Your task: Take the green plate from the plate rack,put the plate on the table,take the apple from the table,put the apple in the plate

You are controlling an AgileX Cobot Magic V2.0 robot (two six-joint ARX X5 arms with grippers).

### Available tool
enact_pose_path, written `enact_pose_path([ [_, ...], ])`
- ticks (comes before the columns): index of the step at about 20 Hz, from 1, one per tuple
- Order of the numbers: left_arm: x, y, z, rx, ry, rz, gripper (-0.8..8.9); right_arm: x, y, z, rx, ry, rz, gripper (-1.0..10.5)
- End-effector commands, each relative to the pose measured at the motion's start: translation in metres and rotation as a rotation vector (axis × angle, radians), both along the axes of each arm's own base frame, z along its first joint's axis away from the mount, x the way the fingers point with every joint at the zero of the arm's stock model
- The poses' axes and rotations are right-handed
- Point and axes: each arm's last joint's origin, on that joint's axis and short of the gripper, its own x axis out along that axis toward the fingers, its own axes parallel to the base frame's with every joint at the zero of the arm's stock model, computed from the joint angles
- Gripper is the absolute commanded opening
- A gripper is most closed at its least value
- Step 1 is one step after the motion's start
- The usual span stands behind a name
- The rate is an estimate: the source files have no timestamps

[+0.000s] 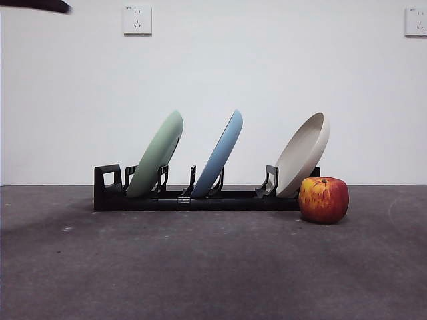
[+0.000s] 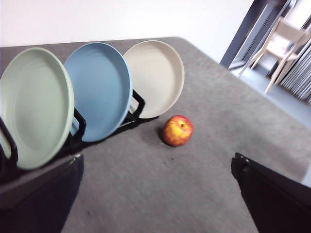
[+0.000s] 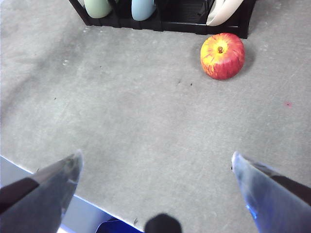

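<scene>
The green plate stands tilted in the left slot of the black plate rack. It also shows in the left wrist view and the right wrist view. The red apple sits on the grey table by the rack's right end, and shows in both wrist views. My left gripper is open and empty, above and near the green plate's end of the rack. My right gripper is open and empty over the table's near edge, well short of the apple.
A light blue plate stands in the rack's middle slot and a beige plate in the right slot, just behind the apple. A black arm tip shows at the top left corner. A white wall stands behind the table.
</scene>
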Motion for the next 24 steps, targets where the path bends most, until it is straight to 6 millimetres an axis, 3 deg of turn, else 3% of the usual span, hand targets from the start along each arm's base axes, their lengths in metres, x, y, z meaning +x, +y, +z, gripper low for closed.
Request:
enact_pose_path([
  [1, 0.035, -0.016, -0.004, 0.077, -0.022, -0.026, 6.92, 0.000, 0.000, 0.001, 0.005, -0.002, -0.002, 6.9],
  [8, 0.143, -0.062, -0.047, 0.212, 0.006, 0.031, 6.92, -0.001, 0.000, 0.001, 0.004, 0.006, -0.003, 6.9],
  [12, 0.184, -0.076, -0.073, 0.237, 0.014, 0.068, 6.92, -0.001, 0.000, 0.000, 0.003, 0.018, -0.003, 6.9],
  [18, 0.210, -0.084, -0.098, 0.238, 0.009, 0.075, 6.86, -0.002, 0.000, -0.001, 0.002, 0.021, -0.003, 6.9],
  [19, 0.212, -0.085, -0.102, 0.242, 0.016, 0.074, 6.50, -0.002, 0.000, 0.000, 0.002, 0.021, -0.003, 6.9],
  [24, 0.213, -0.087, -0.107, 0.254, 0.025, 0.085, 2.64, -0.002, 0.000, 0.000, 0.002, 0.021, -0.003, 6.9],
])
